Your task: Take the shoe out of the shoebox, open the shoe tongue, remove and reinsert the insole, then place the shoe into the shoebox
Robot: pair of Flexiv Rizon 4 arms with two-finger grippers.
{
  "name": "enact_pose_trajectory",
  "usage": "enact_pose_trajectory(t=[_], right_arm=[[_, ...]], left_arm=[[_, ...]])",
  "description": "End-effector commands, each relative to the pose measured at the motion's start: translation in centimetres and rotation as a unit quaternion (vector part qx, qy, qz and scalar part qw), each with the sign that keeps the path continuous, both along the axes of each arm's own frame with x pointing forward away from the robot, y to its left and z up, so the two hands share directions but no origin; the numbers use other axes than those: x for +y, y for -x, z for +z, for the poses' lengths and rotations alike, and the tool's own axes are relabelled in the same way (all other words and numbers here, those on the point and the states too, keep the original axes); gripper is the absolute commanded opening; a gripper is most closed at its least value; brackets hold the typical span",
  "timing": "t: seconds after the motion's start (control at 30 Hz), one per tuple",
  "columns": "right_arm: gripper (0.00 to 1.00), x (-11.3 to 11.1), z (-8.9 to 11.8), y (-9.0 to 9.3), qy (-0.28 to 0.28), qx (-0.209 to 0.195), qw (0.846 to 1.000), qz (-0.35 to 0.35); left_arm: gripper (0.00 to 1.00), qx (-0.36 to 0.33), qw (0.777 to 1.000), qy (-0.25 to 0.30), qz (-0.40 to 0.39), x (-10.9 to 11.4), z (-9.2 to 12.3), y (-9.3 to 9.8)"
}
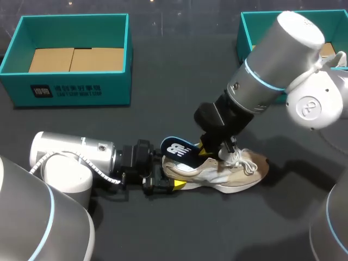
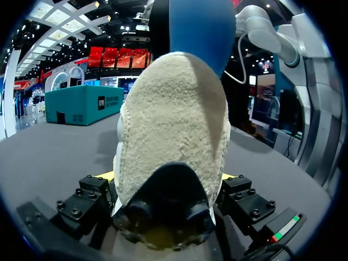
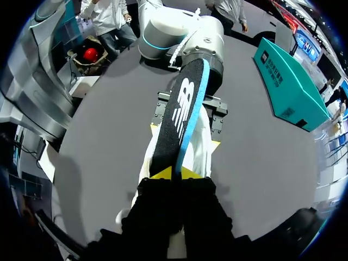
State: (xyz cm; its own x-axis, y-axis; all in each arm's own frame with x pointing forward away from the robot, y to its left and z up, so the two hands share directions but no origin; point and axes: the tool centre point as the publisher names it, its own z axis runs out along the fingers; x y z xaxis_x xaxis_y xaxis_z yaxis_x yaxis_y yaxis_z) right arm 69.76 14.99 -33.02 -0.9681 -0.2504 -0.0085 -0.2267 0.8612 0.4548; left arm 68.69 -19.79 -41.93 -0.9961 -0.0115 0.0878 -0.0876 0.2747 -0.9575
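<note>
A dark grey table (image 1: 179, 76) is seen, with a teal shoebox (image 1: 76, 89) at its far left and a second teal box (image 1: 243, 41) at its far right, partly hidden by the right arm. The shoe (image 1: 234, 176) is found out of the box, lying on the table between the two arms, well apart from both boxes, so the first step is judged done. Its heel is clasped from both sides by the left gripper (image 1: 163, 184). The dark insole (image 1: 178, 149) is pinched edge-on in the right gripper (image 3: 175, 174) and is raised at a slant above the shoe's opening, half out of the shoe. Whether it is being drawn out or fed back in cannot be told. The tongue is hidden by the right gripper, so how it stands cannot be seen. Seating the insole and returning the shoe to the shoebox are judged to be left.
</note>
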Motion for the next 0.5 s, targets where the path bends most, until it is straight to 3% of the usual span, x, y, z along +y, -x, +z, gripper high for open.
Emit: enact_pose_trajectory(t=[0.03,0.1,0.2,0.3,0.37,0.43,0.5], right_arm=[[0.44,0.91,-0.2,-0.57,0.01,0.017,1.0,-0.007],[0.6,0.91,-0.08,-0.57,0.016,0.029,0.999,-0.022],[0.62,0.93,0.33,-0.54,0.02,0.048,0.998,-0.038],[0.79,0.93,0.5,-0.64,0.021,0.074,0.996,-0.053],[0.79,0.98,0.49,-0.7,0.02,0.087,0.994,-0.063],[0.69,1.14,0.59,-0.83,0.026,0.103,0.992,-0.074],[0.73,1.36,0.8,-0.93,0.021,0.114,0.99,-0.077]], left_arm=[[0.0,0.0,1.0,-0.001,0.0,0.11,-0.12,0.1],[0.0,0.0,1.0,-0.001,0.0,0.11,-0.12,0.1],[0.0,0.0,1.0,-0.001,0.0,0.11,-0.12,0.1],[0.0,0.0,1.0,-0.001,0.0,0.11,-0.12,0.1],[0.0,0.0,1.0,-0.001,0.0,0.11,-0.12,0.1],[0.0,0.0,1.0,-0.001,0.0,0.11,-0.12,0.1],[0.0,0.0,1.0,-0.001,0.0,0.11,-0.12,0.1]])
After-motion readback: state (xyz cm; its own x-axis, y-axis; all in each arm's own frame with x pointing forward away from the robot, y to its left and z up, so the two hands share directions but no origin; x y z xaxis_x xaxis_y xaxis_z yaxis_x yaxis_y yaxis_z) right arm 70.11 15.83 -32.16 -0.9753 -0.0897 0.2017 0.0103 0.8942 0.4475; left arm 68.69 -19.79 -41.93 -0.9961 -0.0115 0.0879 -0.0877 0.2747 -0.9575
